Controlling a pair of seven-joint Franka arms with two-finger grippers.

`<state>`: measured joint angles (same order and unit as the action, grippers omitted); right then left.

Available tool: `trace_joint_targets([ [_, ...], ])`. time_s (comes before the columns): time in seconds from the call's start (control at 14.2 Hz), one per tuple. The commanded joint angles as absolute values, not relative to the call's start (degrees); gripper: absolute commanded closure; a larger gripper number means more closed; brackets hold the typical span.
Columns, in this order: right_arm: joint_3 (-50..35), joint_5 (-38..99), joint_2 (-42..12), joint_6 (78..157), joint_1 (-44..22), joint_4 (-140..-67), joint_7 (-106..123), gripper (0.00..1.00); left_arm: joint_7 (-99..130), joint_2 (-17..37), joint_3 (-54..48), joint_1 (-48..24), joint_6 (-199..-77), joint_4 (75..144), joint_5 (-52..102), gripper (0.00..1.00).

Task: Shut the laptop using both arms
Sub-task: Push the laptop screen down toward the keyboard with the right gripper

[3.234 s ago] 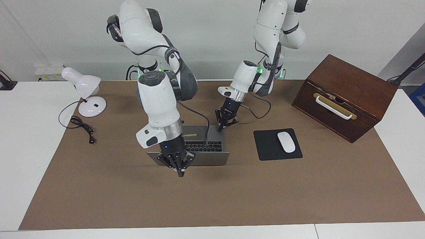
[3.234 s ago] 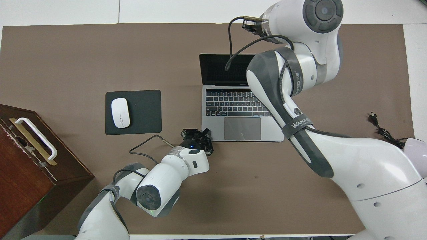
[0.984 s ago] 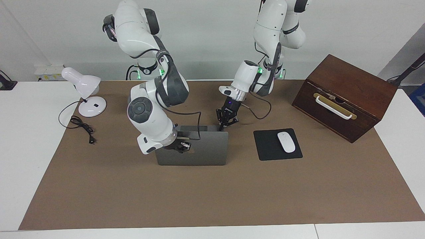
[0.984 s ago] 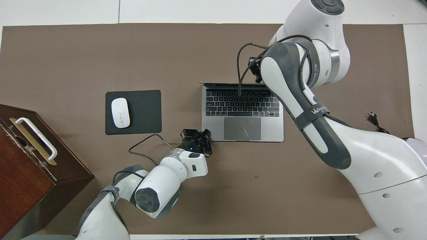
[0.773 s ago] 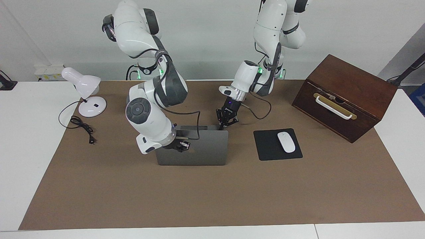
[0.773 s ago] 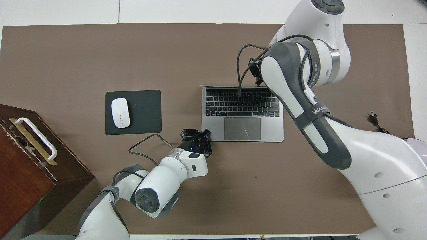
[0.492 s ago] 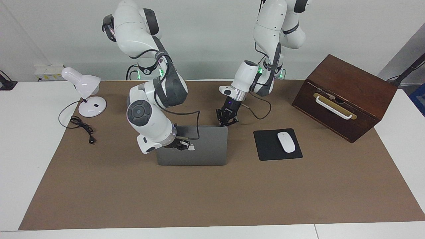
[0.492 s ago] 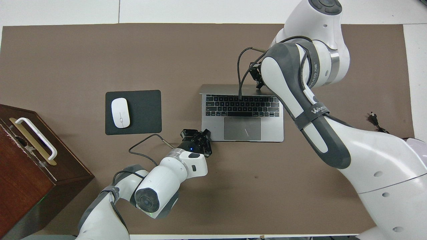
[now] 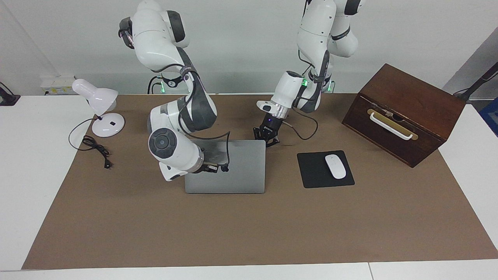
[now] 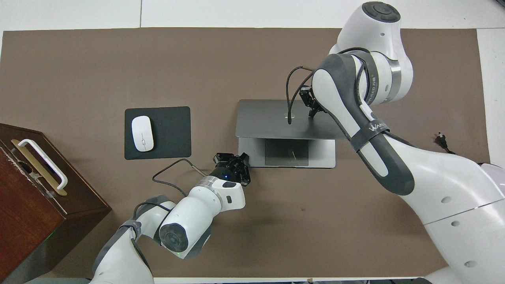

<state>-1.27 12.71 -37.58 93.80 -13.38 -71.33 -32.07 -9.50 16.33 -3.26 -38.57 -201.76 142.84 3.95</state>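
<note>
We see the laptop lying on the brown mat that covers the middle of the counter, with its grey lid tilted most of the way down over the keyboard. From overhead, only the trackpad strip nearest the robots still shows under the lid's edge, so the laptop is not fully shut.

The right hand rests against the outer face of the lid, near the lid's end toward the right arm's side of the counter, with its fingers together. In the overhead view the right hand is mostly covered by the arm's own forearm, and a black cable loops over the lid beside it.

The left hand stands at the corner of the laptop's base nearest the robots, toward the left arm's end, fingertips pointing down and closed together. We cannot tell whether it presses on the base or only touches it.

A black mouse pad with a white mouse on it lies beside the laptop, toward the left arm's end. A dark wooden box with a white handle stands at that end, and a white desk lamp stands at the right arm's end.
</note>
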Motion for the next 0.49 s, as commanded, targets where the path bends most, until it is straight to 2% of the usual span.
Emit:
trace_joint_targets([
  [0.0,-1.93,13.97,-36.83,92.55,-12.65,-73.83,-33.05,1.0,-11.07,19.95,-2.29,-38.76,-200.57,146.43,4.39,1.0],
  [0.42,-2.9,14.06,-36.39,89.75,-13.62,-76.38,-33.13,1.0,-11.07,20.04,-2.37,-38.67,-200.57,146.43,4.39,1.0],
])
